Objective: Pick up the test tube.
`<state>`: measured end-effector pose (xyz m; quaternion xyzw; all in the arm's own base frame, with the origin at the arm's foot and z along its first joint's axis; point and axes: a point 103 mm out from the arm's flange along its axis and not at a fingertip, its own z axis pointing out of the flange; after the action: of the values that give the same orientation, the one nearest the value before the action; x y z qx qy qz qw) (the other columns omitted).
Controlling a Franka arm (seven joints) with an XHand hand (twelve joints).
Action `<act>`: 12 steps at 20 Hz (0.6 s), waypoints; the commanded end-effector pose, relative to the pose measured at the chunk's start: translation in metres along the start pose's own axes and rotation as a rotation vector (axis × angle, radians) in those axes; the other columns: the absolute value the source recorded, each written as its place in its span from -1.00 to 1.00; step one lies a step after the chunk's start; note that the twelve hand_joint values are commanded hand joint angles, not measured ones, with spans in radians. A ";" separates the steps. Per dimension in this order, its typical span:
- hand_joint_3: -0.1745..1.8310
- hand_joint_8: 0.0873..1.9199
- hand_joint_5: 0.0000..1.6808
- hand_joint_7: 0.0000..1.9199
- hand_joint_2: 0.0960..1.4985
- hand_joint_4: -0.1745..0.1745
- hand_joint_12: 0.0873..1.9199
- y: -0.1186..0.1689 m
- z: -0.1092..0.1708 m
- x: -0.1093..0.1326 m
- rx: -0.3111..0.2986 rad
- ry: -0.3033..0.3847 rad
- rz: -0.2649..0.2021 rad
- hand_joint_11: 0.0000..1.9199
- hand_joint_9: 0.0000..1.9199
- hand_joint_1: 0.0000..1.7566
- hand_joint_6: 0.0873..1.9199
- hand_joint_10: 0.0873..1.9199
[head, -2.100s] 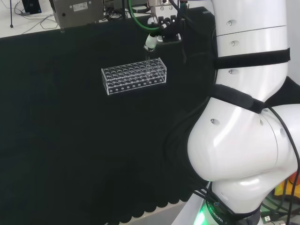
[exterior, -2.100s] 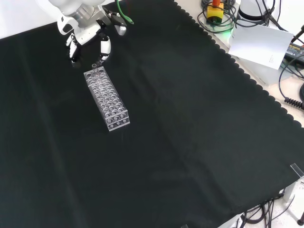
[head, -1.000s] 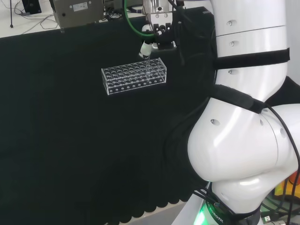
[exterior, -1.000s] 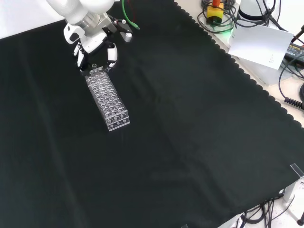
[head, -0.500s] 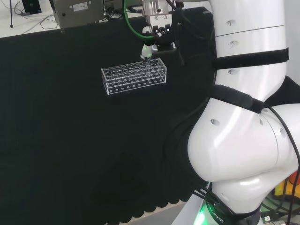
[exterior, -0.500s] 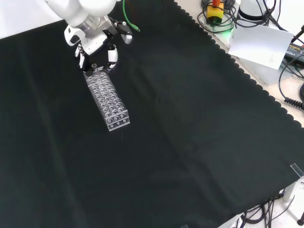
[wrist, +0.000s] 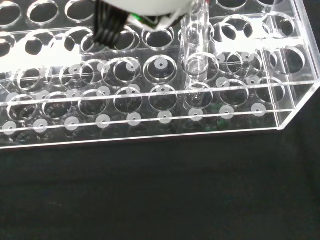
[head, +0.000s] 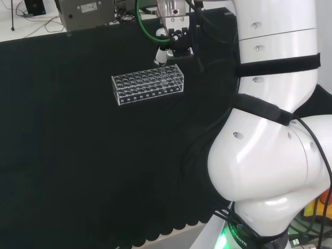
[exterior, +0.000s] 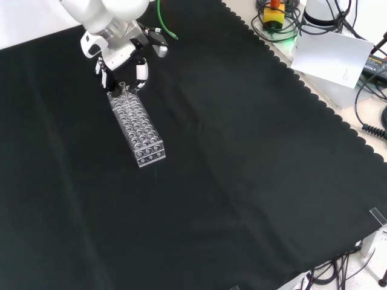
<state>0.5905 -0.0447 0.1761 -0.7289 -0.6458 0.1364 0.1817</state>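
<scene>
Hand (exterior: 124, 57) lower than two seconds back, now at rack (exterior: 136, 125) far end on bench (exterior: 242, 181). Fingers (exterior: 141, 71) curled flanking test tube (wrist: 196, 60), upright in hole near end; contact unclear.

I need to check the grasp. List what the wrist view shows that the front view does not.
Wrist view alone: the clear test tube standing upright in a hole of the rack, its wall seen through the tiers. Front view alone: the hand poised over the rack's far end, fingers either side of the tube's rim. Both share the clear rack and the black cloth.
</scene>
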 end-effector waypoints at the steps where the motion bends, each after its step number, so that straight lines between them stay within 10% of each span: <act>1: -0.06 -0.22 -0.05 0.24 -0.20 -1.00 0.39 0.001 0.000 0.001 -0.003 0.002 -0.004 -0.40 0.06 0.27 -0.24 -0.33; 7: -0.38 -0.23 0.32 0.24 0.03 -1.00 0.16 0.006 0.002 0.011 -0.042 -0.056 0.011 0.05 0.39 0.46 -0.24 -0.44; 12: -0.39 -0.35 0.40 0.63 0.02 -1.00 -0.19 0.006 0.003 0.013 -0.099 -0.043 0.021 0.40 0.58 0.38 -0.29 -0.49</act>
<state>0.5978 -0.0355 0.1741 -0.7324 -0.6488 0.1393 0.1522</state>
